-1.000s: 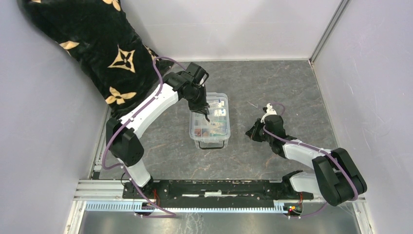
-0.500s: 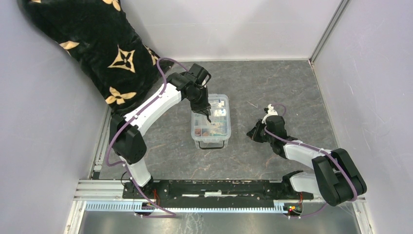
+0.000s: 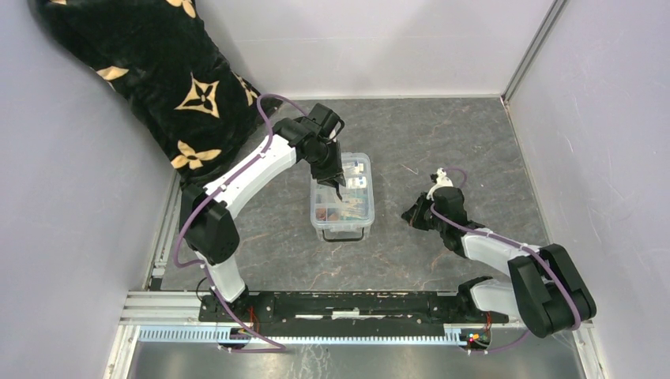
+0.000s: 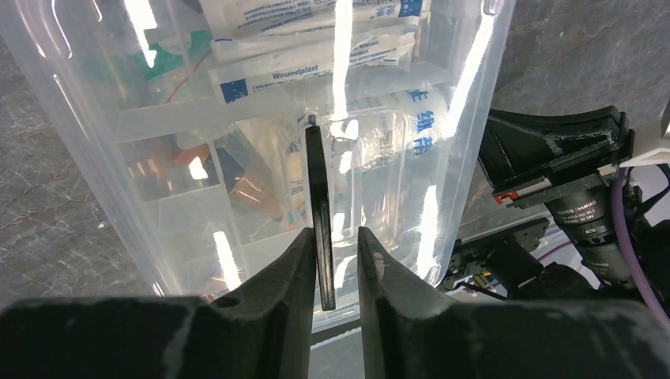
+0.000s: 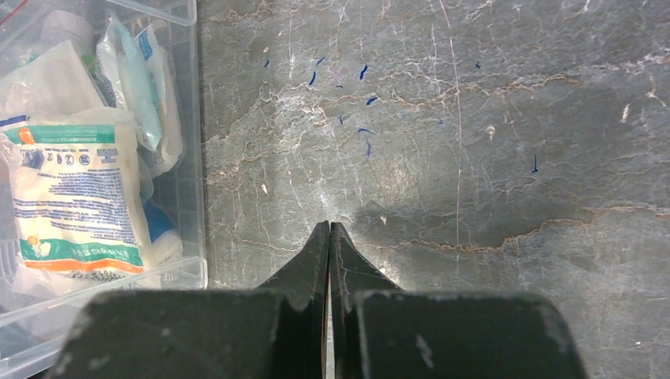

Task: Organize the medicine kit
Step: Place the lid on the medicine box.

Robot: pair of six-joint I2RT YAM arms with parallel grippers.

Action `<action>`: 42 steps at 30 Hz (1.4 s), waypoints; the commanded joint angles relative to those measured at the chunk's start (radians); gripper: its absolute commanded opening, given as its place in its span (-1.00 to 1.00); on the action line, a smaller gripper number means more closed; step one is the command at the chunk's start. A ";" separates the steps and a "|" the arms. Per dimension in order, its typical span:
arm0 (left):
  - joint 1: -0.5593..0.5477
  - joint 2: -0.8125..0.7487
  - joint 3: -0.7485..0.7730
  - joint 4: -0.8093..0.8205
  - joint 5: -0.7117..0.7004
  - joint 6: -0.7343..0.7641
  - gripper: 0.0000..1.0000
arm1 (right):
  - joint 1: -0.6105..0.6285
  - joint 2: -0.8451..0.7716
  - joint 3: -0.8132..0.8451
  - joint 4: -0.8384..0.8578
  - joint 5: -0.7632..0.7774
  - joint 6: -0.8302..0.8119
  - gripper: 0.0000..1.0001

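Observation:
The medicine kit (image 3: 341, 207) is a clear box full of packets, in the middle of the table. In the left wrist view its clear lid (image 4: 395, 158) lies over the packets, with the thin black handle (image 4: 318, 181) standing on edge. My left gripper (image 3: 337, 187) hangs over the kit. Its jaws (image 4: 332, 230) straddle the handle. The handle touches the left finger, and a gap shows on the right side. My right gripper (image 3: 411, 215) is shut and empty, low over bare table to the right of the kit (image 5: 195, 79).
A black cloth with gold flower marks (image 3: 158, 71) lies at the back left, next to the left arm. Pale lilac walls close in the table on three sides. A metal rail (image 3: 340, 304) runs along the near edge.
My left gripper has barely moved over the kit. The right arm has barely moved.

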 commanded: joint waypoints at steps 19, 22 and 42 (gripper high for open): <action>-0.009 -0.009 0.129 0.022 0.028 0.004 0.31 | -0.008 -0.115 0.029 -0.077 0.060 -0.059 -0.96; -0.012 0.000 0.128 0.028 0.045 0.005 0.31 | -0.010 -0.122 0.028 -0.086 0.062 -0.061 -0.96; -0.065 0.040 0.144 0.108 0.086 0.006 0.31 | -0.018 -0.210 0.030 -0.160 0.104 -0.086 -0.95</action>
